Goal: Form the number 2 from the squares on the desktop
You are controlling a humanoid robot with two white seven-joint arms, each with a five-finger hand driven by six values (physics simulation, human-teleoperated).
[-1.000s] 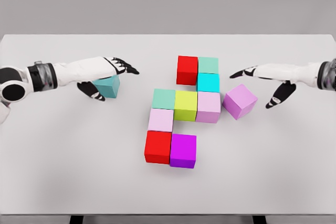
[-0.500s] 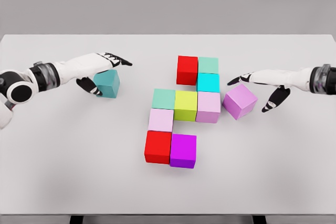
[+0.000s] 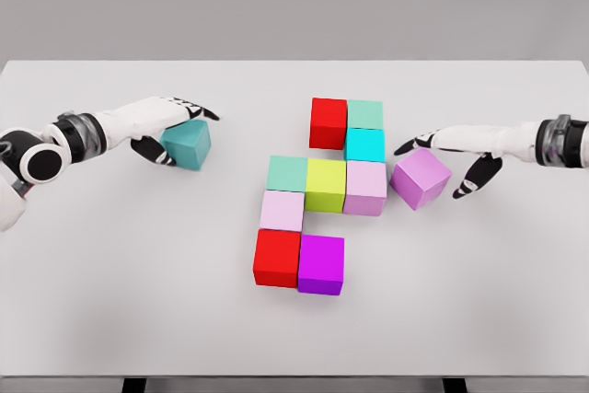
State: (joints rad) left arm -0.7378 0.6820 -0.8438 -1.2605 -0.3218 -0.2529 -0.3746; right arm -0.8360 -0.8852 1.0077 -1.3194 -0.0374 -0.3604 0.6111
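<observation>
Mid-build: left robot hand (image 3: 170, 126) cupped around teal plastic cube (image 3: 187, 144) at left, right robot hand (image 3: 451, 156) loosely open against tilted pink cube (image 3: 421, 178). Next, probably shifting both toward the half-finished 2.

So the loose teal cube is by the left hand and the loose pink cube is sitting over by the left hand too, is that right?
Not quite. The teal cube is by the left hand, but the head view shows the pink cube by the right hand.
</observation>
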